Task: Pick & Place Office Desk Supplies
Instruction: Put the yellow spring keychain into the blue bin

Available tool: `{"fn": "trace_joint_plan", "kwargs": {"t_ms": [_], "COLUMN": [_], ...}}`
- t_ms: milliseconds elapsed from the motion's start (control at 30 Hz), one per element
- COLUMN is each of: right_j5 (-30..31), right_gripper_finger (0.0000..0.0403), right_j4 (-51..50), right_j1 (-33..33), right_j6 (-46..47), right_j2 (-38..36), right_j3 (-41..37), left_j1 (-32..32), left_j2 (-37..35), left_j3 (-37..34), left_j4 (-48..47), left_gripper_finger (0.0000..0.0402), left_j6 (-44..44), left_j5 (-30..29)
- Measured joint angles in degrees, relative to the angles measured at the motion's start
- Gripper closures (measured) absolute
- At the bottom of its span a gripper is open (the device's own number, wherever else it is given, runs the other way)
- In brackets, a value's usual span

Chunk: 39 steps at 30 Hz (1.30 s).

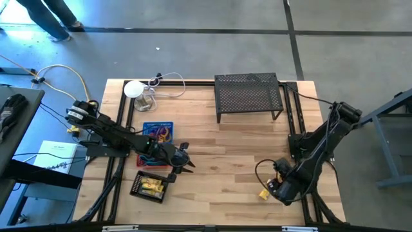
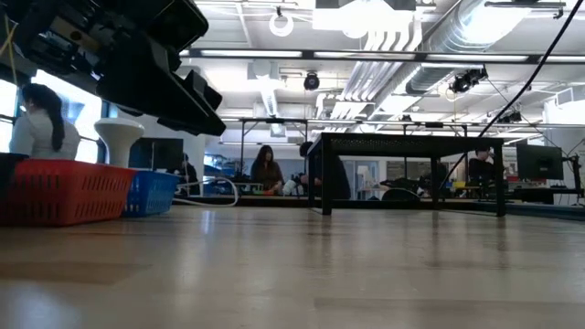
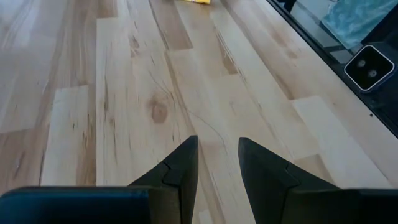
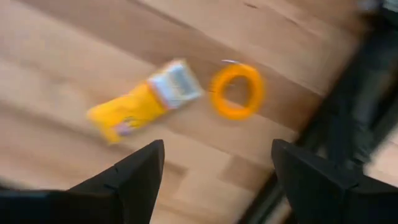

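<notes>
From above, my left tool (image 1: 188, 161) shows a small finger gap. My left arm covers part of the blue basket (image 1: 159, 132), and its contents read only as a coloured tangle. The black tray (image 1: 150, 186) holds yellow bits too tiny to name. On the tabletop's right, my right tool (image 1: 273, 187) hides behind its own arm, w/ only a yellow speck (image 1: 264, 194) beside it. At tabletop height, my left arm (image 2: 119, 55) is cut by the top-left edge, and the red basket (image 2: 64, 192) by the left edge. In my right wrist view, the yellow-and-white tube (image 4: 144, 99) and orange ring (image 4: 236, 91) are smeared w/ blur. In my left wrist view, a yellow scrap (image 3: 194, 2) is clipped at the frame edge.
</notes>
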Motion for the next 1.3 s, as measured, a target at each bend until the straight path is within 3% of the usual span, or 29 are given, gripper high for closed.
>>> {"fn": "trace_joint_plan", "kwargs": {"t_ms": [500,1067,1200,1300], "right_j5": [-7.26,-7.77,-7.76,-7.88], "right_gripper_finger": [0.0118,0.012,0.0144,0.0186], "right_j4": [-5.45,13.03,14.64,15.58], "right_j1": [-1.72,-1.73,-1.76,-1.8], "right_j6": [0.0,-1.25,-1.33,-1.5], "right_j2": [11.36,11.02,10.87,10.93], "right_j3": [-1.23,-14.61,-15.73,-15.84], "left_j1": [0.0,0.0,0.0,0.0], "left_j2": [0.0,0.0,0.0,0.0], "left_j3": [0.0,0.0,0.0,0.0], "left_j4": [0.02,1.04,1.39,1.49], "left_gripper_finger": [0.0291,0.0291,0.0291,0.0291], "left_j6": [-2.58,-2.45,-2.34,-2.34], "left_j5": [-0.01,-0.05,-0.05,-0.05]}}
